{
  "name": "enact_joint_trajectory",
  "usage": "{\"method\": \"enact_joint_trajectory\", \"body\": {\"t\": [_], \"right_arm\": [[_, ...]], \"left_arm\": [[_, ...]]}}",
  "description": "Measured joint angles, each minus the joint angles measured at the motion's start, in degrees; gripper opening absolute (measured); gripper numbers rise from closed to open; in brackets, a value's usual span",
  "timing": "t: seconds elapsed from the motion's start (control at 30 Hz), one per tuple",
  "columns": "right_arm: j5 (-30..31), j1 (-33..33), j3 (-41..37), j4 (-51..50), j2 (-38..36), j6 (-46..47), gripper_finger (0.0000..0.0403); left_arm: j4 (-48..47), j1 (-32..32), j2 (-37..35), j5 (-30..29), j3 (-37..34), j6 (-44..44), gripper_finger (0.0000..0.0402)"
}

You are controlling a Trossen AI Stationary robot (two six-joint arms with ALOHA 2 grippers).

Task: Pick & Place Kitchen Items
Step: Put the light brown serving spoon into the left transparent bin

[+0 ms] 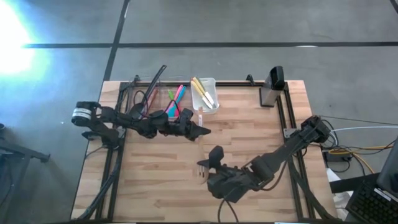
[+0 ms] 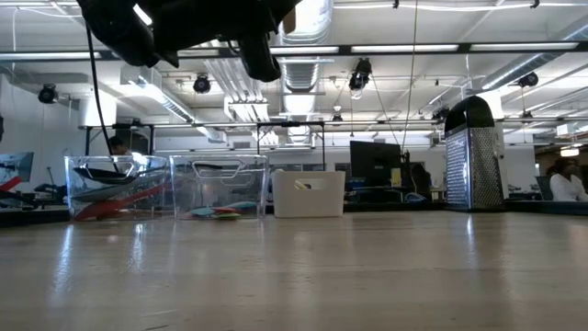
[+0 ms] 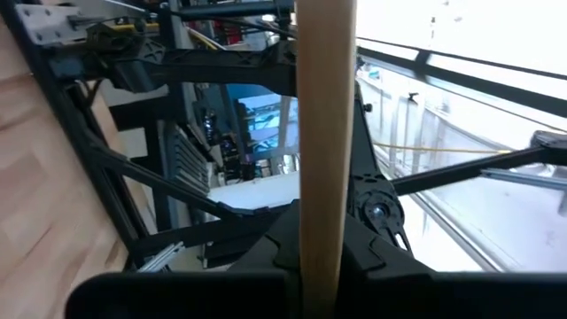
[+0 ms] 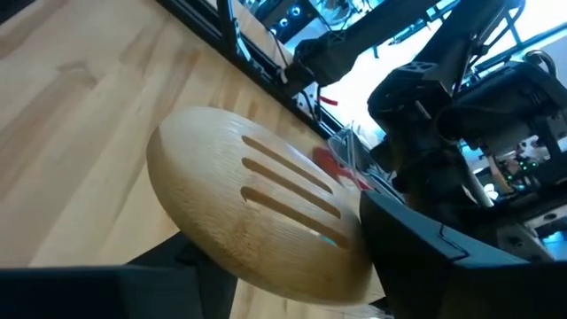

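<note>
A wooden slotted spatula (image 4: pixel 257 204) hangs over the middle of the table. Its handle (image 3: pixel 323 133) runs from the far side toward the near side. My left gripper (image 1: pixel 204 131) reaches in from the table's left and is shut on that handle. My right gripper (image 1: pixel 210 163) comes from the near right and stands open, with the slotted head between its fingers. More kitchen items lie in two clear bins (image 1: pixel 163 99) and a white bin (image 1: pixel 205 93) at the far edge. My left gripper pinches the spatula's wooden handle (image 3: pixel 321 239) between its two fingers. They come level from the table's left and lie across the handle. The spatula is lifted clear of the table, about level, its head toward the near edge. My right gripper has the head (image 4: pixel 266 230) between its open fingers; whether it touches the wood I cannot tell.
A metal box grater (image 1: pixel 272 88) stands at the far right, also in the low view (image 2: pixel 473 156). The bins (image 2: pixel 165 188) line the far edge left of centre. Bare wooden tabletop (image 1: pixel 155 180) lies near and left of the grippers.
</note>
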Motion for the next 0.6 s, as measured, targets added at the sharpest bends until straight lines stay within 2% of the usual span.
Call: {"method": "enact_joint_trajectory", "body": {"t": [0.33,0.6], "right_arm": [[1.35,2.68,0.00,-5.31,-3.20,7.65,0.0248],[1.45,3.04,0.02,-13.94,-6.93,20.44,0.0276]], "left_arm": [[3.34,0.83,-0.57,3.10,-0.02,3.08,0.0021],[4.34,1.24,-1.13,6.97,-0.13,6.32,0.0017]]}}
